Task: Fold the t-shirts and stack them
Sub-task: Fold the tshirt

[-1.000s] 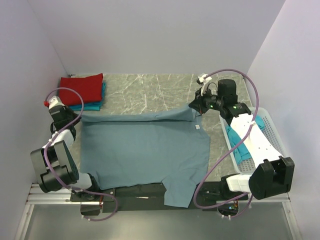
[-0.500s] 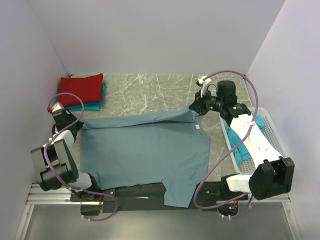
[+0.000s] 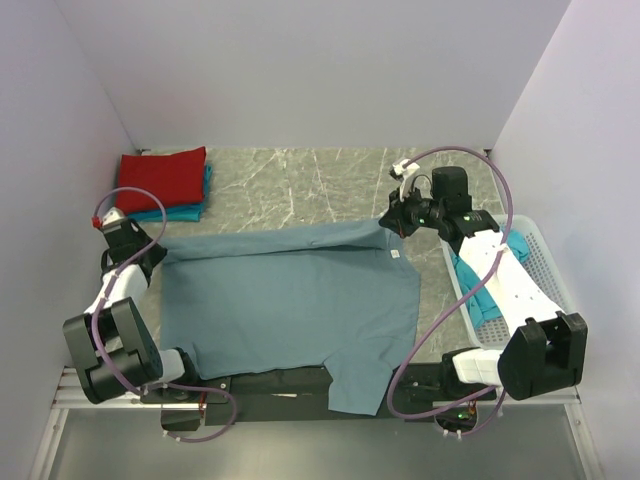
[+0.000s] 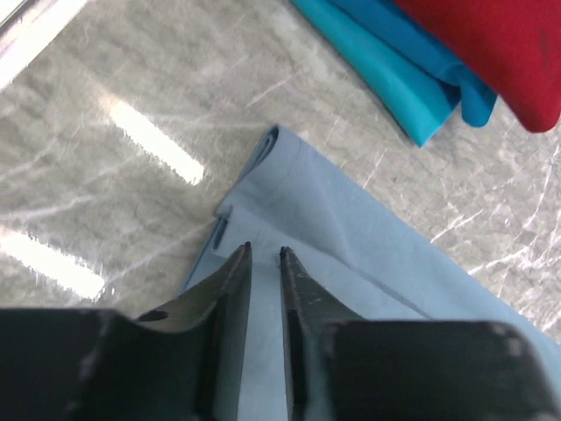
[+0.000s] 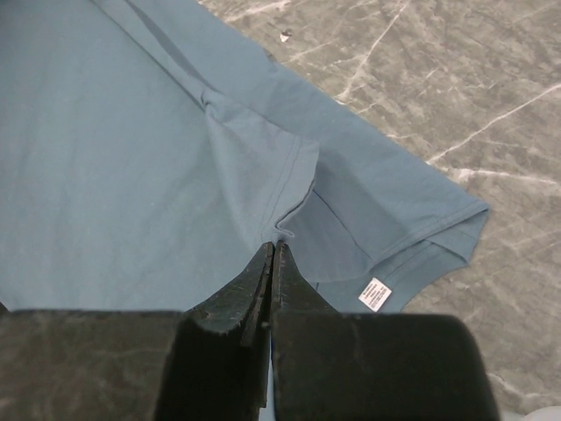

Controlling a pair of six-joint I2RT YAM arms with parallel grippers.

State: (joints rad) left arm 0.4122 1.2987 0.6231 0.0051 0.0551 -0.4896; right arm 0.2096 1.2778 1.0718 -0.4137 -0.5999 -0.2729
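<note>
Because the blue shirt (image 3: 290, 300) is thin, limp cloth, it will likely sag and crease wherever nothing holds it. It is best taken at its corners or along a seam, with both corners carried together so the edge stays straight. It lies spread over the middle of the counter (image 3: 300, 185). One sleeve hangs past the near edge between the arm bases, and the far strip is doubled back on itself.

At the far right corner, the right end effector (image 5: 270, 247) is clamped tight, with a pucker of cloth gathered at its tips, near the white label (image 5: 375, 294). At the far left corner, the left end effector (image 4: 261, 252) is nearly closed, with only a thin slit between its fingers. Its tips sit over the turned corner, but I cannot tell whether they pinch any cloth.

To the right, a white basket (image 3: 545, 262) stands beside the shirt under the right arm, with a teal shirt (image 3: 478, 292) heaped in it. In the far left corner, a folded red shirt (image 3: 163, 175) rests on folded teal shirts (image 3: 190, 211), near the blue shirt's left corner but apart from it.

The hanging sleeve may drag as the cloth is pulled, and a wide swing of the left arm could nudge the stack.
</note>
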